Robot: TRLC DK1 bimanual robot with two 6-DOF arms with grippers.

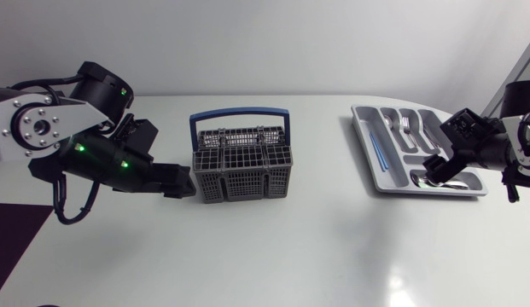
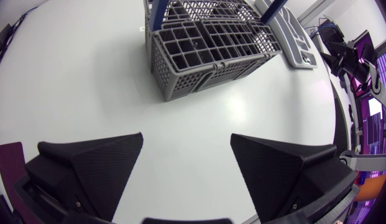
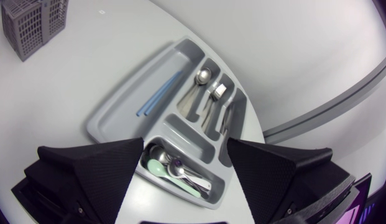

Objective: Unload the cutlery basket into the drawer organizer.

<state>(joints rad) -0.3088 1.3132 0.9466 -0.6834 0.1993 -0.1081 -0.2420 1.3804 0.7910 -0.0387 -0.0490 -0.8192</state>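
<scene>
Cutlery basket [image 1: 241,164]: grey mesh with a blue handle [image 1: 239,113] standing upright over it. It sits near the middle of the white table [image 1: 290,256].
Drawer organizer [image 1: 364,128]: a pale grey tray lying slightly askew, well apart from the basket at its 3 o'clock.
Left gripper [image 1: 186,183]: hovering well above the tabletop at the basket's 8 o'clock, fingertips just beside the basket's side wall. I cannot tell whether they touch it. The two fingers are spread wide with only bare table between them, and from its own camera the basket stands ahead of them.
Right gripper [image 1: 437,170]: hanging over the crosswise compartment at the tray's 5 o'clock end. Its fingers are held apart and grip nothing.
Long outer compartment: two thin blue sticks [image 3: 160,96] lie lengthwise along it.
Middle slots: a metal spoon [image 3: 202,76] and a fork [image 1: 405,126] lie there among other metal pieces. Those others are too small to tell apart.
Crosswise compartment: several spoons lie heaped together below the right arm's fingers, one of them a pale green spoon [image 3: 158,167].
</scene>
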